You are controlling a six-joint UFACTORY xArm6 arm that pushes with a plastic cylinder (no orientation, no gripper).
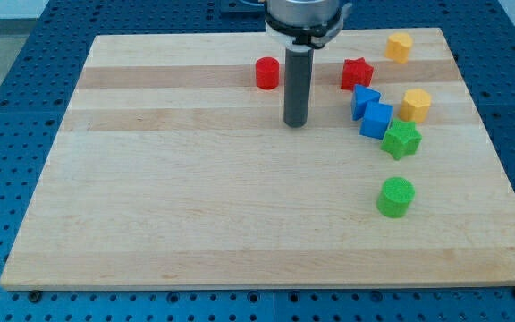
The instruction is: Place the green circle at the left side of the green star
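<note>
The green circle (395, 197) lies on the wooden board at the view's lower right. The green star (401, 139) lies above it, slightly to the right, touching a blue block. My tip (295, 122) rests on the board near the top middle, well to the left of both green blocks and above the circle. It touches no block.
A red cylinder (267, 72) sits left of the rod. A red star (357, 73) is to its right. Two blue blocks (365, 101) (375, 120) lie together beside the green star. Yellow blocks (415, 105) (399, 46) are at the upper right. The board's right edge (499, 152) is near.
</note>
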